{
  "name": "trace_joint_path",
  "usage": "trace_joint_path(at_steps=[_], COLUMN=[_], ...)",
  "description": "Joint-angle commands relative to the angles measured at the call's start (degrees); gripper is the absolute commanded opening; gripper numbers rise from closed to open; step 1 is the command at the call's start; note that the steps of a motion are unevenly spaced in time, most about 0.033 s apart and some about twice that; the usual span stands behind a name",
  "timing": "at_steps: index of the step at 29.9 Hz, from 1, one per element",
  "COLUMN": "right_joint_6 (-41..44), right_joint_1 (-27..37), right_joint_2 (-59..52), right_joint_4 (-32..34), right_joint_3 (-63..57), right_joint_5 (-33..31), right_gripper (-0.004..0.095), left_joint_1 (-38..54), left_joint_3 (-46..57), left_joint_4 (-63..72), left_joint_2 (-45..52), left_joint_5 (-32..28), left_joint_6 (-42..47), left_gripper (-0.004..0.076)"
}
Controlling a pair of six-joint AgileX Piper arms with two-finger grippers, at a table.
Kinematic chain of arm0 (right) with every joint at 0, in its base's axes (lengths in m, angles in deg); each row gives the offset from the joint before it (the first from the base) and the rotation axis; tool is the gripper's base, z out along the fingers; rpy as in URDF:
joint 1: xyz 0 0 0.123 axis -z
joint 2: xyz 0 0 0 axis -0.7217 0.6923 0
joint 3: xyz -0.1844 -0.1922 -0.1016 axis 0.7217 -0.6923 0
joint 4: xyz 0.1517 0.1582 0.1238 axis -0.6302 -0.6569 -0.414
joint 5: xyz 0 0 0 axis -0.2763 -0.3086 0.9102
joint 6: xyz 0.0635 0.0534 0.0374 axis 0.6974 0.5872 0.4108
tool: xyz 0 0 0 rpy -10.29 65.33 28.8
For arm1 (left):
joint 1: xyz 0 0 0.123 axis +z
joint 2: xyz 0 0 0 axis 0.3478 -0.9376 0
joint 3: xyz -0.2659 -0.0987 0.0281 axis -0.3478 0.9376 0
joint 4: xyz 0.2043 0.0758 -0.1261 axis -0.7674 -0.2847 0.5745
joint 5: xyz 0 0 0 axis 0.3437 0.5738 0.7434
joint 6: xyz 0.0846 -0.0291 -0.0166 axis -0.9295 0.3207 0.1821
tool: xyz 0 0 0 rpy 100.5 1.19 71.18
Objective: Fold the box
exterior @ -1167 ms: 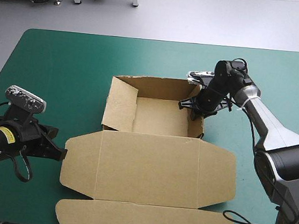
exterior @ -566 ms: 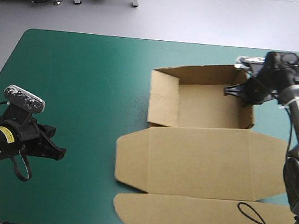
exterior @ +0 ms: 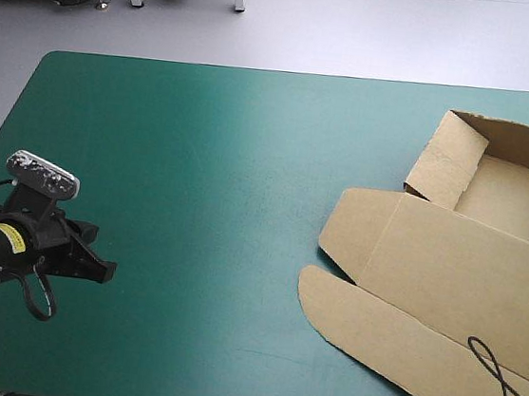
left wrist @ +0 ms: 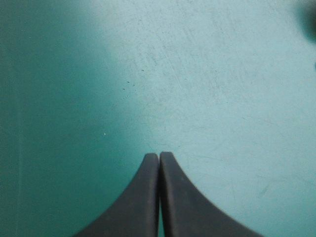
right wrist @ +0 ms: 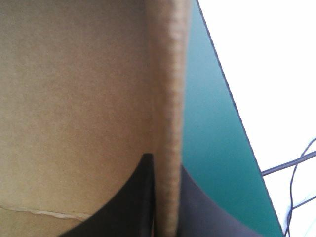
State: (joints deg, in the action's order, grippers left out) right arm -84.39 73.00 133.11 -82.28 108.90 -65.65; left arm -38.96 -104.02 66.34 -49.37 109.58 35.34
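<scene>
Dragged rightward, the box (exterior: 448, 267) lies skewed, tray open, lid flat, perhaps overhanging.

In the right wrist view the box (right wrist: 74, 98) stands so near that its raised wall's edge is a blur, and that wall hides the inner sides of the black fingers (right wrist: 138, 202) of the right pincer (right wrist: 165, 165). In the high view the picture's edge cuts off the box's right side and all but a black scrap of that pincer. Ahead of the left pincer (left wrist: 159, 157), a dark blur (left wrist: 310, 12) cannot be identified.
</scene>
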Motion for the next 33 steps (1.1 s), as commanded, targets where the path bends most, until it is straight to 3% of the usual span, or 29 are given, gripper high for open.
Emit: trace_joint_path(at_steps=[1,4,7,14,19,21,23,27,29,33], right_joint_6=[0.52,0.79,0.20,-0.32,-0.32,-0.32,-0.32,-7.69,-9.71,-11.30], right_joint_1=[0.41,0.41,0.41,0.41,0.41,0.41,0.41,-0.31,-2.67,-11.94], right_joint_2=[-2.47,-2.47,-2.74,-5.95,-10.96,-13.48,-15.60,-22.17,-26.36,-35.33], right_joint_4=[4.59,4.80,4.96,3.64,-3.64,-7.57,-12.49,-31.38,-34.49,-29.23], right_joint_3=[1.37,1.37,1.37,1.48,1.48,1.48,1.32,-3.63,-7.55,-17.32], right_joint_5=[-0.42,-0.42,-0.42,-0.42,-0.42,-0.42,-0.42,-0.42,-0.42,0.41], right_gripper=[0.0179,0.0387,0.0486,0.0490,0.0486,0.0450,0.0354,-0.0023,-0.0003,-0.0003], left_joint_1=[-0.10,-0.10,-0.10,-0.10,-0.10,-0.10,-0.10,-0.10,-0.10,-0.10], left_joint_3=[-1.29,-1.29,-1.29,-1.29,-1.29,-1.29,-1.29,-1.16,-0.25,4.93], left_joint_4=[0.06,-0.18,-0.61,-0.61,-0.61,-0.36,-0.19,0.58,0.97,0.97], left_joint_2=[0.26,0.26,0.26,0.26,0.26,0.26,0.26,0.26,1.29,5.75], left_joint_5=[-3.06,-3.06,-3.16,-3.16,-3.16,-3.16,-3.16,-3.38,-4.86,-10.20], left_joint_6=[0.47,0.47,0.47,0.47,0.36,0.24,-0.21,0.40,0.27,0.27], left_gripper=[-0.0009,-0.0009,-0.0009,-0.0009,-0.0009,-0.0009,-0.0009,-0.0009,-0.0009,-0.0009])
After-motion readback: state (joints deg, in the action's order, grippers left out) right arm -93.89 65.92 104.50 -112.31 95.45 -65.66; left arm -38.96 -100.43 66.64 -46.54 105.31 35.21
